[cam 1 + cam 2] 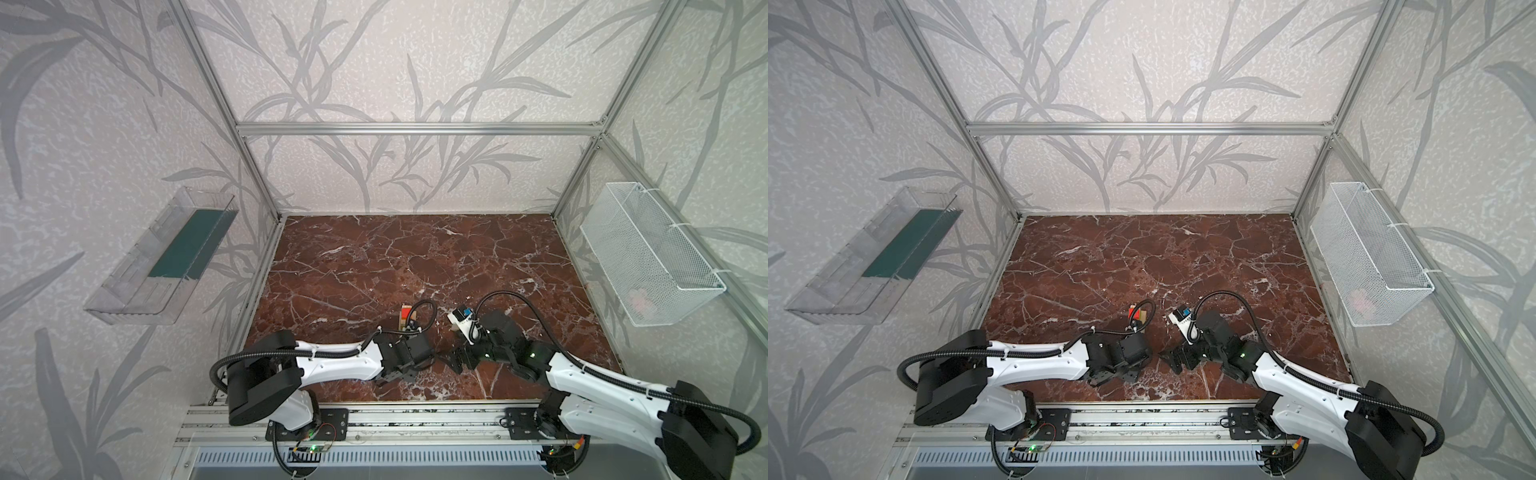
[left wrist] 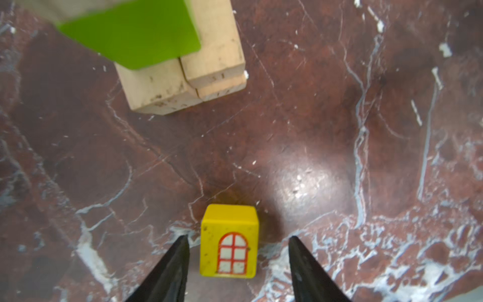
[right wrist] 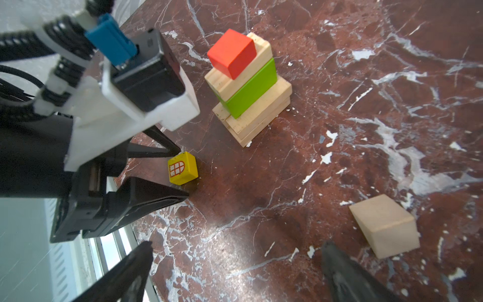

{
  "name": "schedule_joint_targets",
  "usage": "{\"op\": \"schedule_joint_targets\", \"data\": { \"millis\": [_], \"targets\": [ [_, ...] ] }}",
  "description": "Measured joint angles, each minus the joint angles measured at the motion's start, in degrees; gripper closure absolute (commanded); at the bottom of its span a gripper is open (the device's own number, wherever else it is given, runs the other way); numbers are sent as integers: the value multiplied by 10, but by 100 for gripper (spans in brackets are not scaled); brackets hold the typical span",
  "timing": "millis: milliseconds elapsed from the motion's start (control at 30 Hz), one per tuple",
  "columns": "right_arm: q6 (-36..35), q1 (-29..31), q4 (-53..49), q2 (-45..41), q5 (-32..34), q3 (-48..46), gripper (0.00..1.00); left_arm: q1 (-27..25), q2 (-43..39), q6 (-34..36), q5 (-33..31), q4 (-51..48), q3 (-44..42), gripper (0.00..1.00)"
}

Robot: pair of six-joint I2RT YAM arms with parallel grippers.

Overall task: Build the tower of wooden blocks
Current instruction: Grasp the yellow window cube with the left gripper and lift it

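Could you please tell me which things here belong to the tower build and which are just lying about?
Job: partly built tower, red cube on top, yellow window cube, pale wedge.
Lying about: clear wall shelf, white mesh basket.

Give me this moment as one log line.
left gripper: open, astride yellow cube, gaps both sides | right gripper: open, empty | tower: red cube topmost | wedge: loose, apart from tower

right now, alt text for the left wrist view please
A yellow cube with a red window sits on the red marble table, inside the open left tool. Beyond it, pale wood bars lie under a green bar.
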Motion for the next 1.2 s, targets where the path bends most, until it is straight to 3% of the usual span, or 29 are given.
{"op": "schedule_joint_targets", "data": {
  "millis": [400, 833, 1200],
  "targets": [
    [1, -9, 0, 0, 15, 0, 1, -14, 33, -44, -9, -15, 19, 58],
    [2, -15, 0, 1, 15, 0, 1, -25, 66, -108, -37, -37, 50, 65],
    [2, -16, 0, 1, 15, 0, 1, -26, 66, -123, -45, -31, 49, 74]
  ]
}}
